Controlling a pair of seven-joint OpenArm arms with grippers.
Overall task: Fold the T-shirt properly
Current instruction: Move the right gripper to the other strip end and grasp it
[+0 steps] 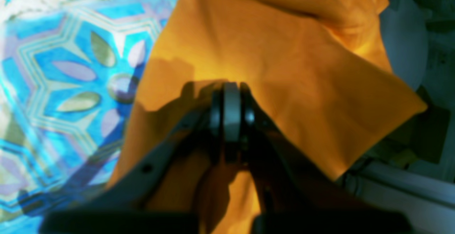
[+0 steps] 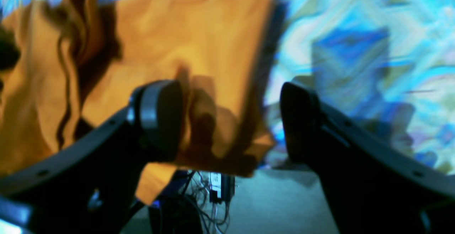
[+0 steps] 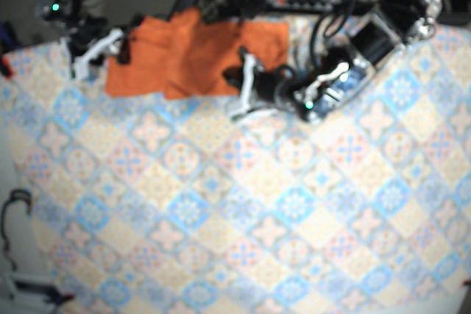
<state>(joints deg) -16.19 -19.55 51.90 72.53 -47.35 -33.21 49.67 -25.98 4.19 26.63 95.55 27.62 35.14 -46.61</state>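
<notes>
Early in the fold, by the look of it: gathering and spreading, no neat fold made yet. Found the orange T-shirt (image 3: pixel 191 60) at the far edge of the patterned table (image 3: pixel 257 204), rumpled, partly doubled over itself, one corner hanging past the edge in the left wrist view.

For the left tool (image 1: pixel 233 95): pressed fully shut, pads together, on the shirt's side nearer that arm. Creases fanning out from the tips. Judged to be pinching cloth, though the pinch itself is hidden.

For the right tool (image 2: pixel 227 120): spread wide, gripping nothing. A loose corner of cloth between the fingers, close by one finger (image 2: pixel 160 120), apart from the other. View blurred.

Next, probably: close the right tool on that corner, then lift both ends together and draw the shirt further onto the table to lay it flat. Calls for an even pull and matched height, or else more bunching. Risk of sliding off the far edge if let go too soon.
</notes>
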